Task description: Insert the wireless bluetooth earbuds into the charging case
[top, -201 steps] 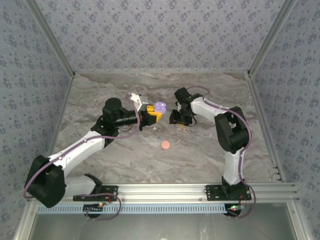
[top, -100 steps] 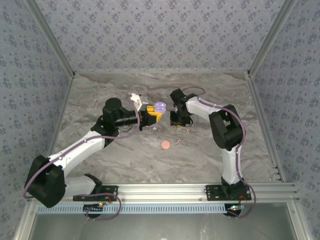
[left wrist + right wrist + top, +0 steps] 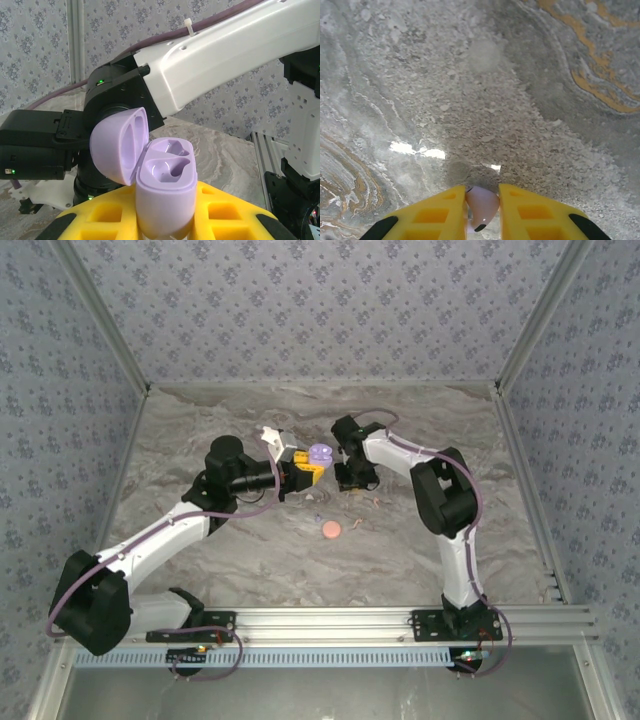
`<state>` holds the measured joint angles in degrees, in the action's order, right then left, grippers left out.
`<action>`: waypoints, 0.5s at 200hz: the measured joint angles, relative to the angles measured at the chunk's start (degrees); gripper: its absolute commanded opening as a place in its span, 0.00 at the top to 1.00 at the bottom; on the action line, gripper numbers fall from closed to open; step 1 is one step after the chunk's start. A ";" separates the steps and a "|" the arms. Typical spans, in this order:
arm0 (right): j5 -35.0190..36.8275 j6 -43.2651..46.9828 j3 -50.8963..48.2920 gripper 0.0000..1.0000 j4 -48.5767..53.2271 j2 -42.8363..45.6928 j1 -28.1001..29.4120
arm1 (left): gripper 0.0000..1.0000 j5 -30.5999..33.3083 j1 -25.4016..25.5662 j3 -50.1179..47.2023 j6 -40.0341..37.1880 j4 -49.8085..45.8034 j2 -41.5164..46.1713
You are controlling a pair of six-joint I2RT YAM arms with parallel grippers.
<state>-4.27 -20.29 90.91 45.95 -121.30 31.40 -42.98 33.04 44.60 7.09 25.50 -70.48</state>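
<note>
The case (image 3: 165,192) sat between the left gripper's (image 3: 309,469) fingers (image 3: 225,215), its lid (image 3: 119,146) hinged open to its left (as the left wrist view had it). Just right of the case hung the right gripper (image 3: 345,484), an earbud (image 3: 482,205) between its fingers (image 3: 530,212). On the table (image 3: 200,430), before both, lay a disc (image 3: 331,530).

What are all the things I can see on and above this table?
charging case: one, lavender, lid open, wells empty, in the left end effector
held earbud: one, pale lavender, in the right end effector
small bits: a few tiny specks, lavender and pinkish, on the table near the disc
disc: one, pinkish-orange, mid-table
table: one, grey marbled
left end effector: yellow fingers, clamping the case
right end effector: yellow fingers, pinching the earbud
</note>
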 measured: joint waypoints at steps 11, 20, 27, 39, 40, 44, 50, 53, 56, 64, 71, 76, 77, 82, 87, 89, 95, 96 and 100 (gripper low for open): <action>0.04 1.22 1.25 0.75 0.63 -0.70 0.13 | 0.78 0.00 0.00 0.00 -0.02 0.00 0.00; 0.07 2.23 2.05 0.75 1.05 -1.20 0.26 | 0.78 0.00 0.00 0.00 0.00 0.00 0.00; 0.04 3.08 2.62 0.74 1.44 -1.62 0.42 | 0.78 0.00 0.00 0.00 0.00 0.00 0.00; 0.04 4.55 3.45 0.73 2.19 -2.29 0.63 | 0.78 0.00 0.00 0.00 0.00 0.00 0.00; 0.04 4.63 3.52 0.73 2.23 -2.34 0.66 | 0.78 0.00 0.00 0.00 0.00 0.00 0.00; 0.07 5.16 3.82 0.73 2.56 -2.58 0.72 | 0.78 0.00 0.00 0.00 0.00 0.00 0.00; 0.28 5.88 4.26 0.71 2.97 -2.91 0.83 | 0.78 0.00 0.00 0.00 -0.02 0.00 0.00; 0.35 6.36 4.52 0.71 3.26 -3.02 0.90 | 0.78 0.00 0.00 0.00 0.00 0.00 0.00; 0.35 6.69 4.70 0.70 3.43 -3.06 0.92 | 0.78 0.00 0.00 0.00 0.00 0.00 0.00; 0.46 7.54 5.27 0.68 3.85 -3.28 1.07 | 0.78 0.00 0.00 0.00 0.00 0.00 0.00; 0.48 8.20 5.70 0.66 4.22 -3.41 1.18 | 0.78 0.00 0.00 0.00 -0.02 0.00 0.00; 0.52 8.76 6.03 0.63 4.48 -3.50 1.27 | 0.78 0.00 0.00 0.00 0.00 0.00 0.00; 0.52 8.72 6.05 0.63 4.52 -3.50 1.29 | 0.78 0.00 0.00 0.00 0.00 0.00 0.00; 0.59 9.22 6.38 0.59 4.85 -3.54 1.36 | 0.78 0.00 0.00 0.00 0.00 -0.02 0.00; 0.68 9.51 6.58 0.56 5.07 -3.54 1.38 | 0.78 0.00 0.00 0.00 0.00 0.00 0.00; 0.70 9.46 6.64 0.56 5.09 -3.54 1.40 | 0.78 0.00 0.00 0.00 0.00 0.00 0.00; 0.72 9.57 6.86 0.55 5.31 -3.54 1.40 | 0.78 0.00 0.00 0.00 0.00 0.00 0.00; 0.72 9.44 6.88 0.55 5.35 -3.54 1.40 | 0.78 0.00 0.00 0.00 0.00 0.00 0.00; 0.70 9.31 6.93 0.54 5.33 -3.54 1.44 | 0.78 0.00 0.00 0.00 0.00 0.00 0.00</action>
<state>-3.57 -10.98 97.84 51.29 -124.84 32.84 -42.98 33.04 44.60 7.09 25.50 -70.48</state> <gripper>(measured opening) 0.441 0.223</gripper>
